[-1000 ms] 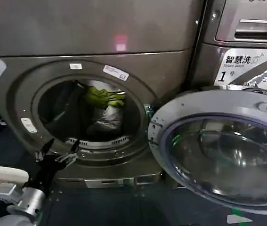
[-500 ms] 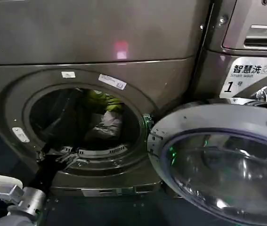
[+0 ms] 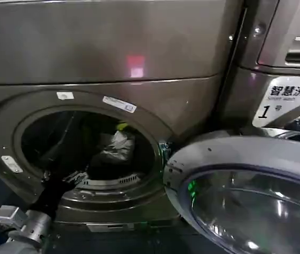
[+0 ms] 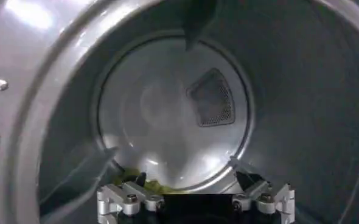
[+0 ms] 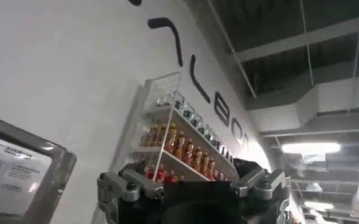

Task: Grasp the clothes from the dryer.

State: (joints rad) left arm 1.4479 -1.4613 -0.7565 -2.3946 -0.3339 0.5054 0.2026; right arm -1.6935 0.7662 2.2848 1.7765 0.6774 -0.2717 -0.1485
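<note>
**Left gripper at the dryer's porthole, clothes lying deeper in the drum**

In the head view, the frame is taken up by the bronze-grey front of the dryer [image 3: 107, 47], on which a small red light [image 3: 135, 64] is reflected above the round porthole [image 3: 86, 151]. Its door [image 3: 250, 196] is swung open to the right, glass facing outward. A neighbouring machine [image 3: 282, 69] is stood just beside it on the right. A dark floor is seen below. The left gripper [image 3: 60, 181] is placed at the porthole's lower left rim, its dark fingers spread apart with nothing held between them. The clothes [image 3: 115, 148], a grey-white bundle with a yellow-green piece at its top, are seen inside the drum, beyond the gripper and to its right, apart from it. A white label [image 3: 119, 104] and a smaller one are stuck on the ring above the opening; their print cannot be read. On the neighbouring machine, "1" and Chinese characters are printed on a white sticker [image 3: 287, 100].

In the left wrist view, the drum's pale back wall [image 4: 167, 115] with a mesh vent [image 4: 212, 98] is faced. The gripper's base is seen at the frame edge, with a sliver of yellow-green cloth [image 4: 144, 183] just past it.

In the right wrist view, the right gripper [image 5: 191, 185] is pointed away at a white wall bearing large dark letters, only partly legible. A clear shelf of bottles [image 5: 179, 143] is mounted there, under a ceiling with strip lights. Its fingers are parted.
</note>
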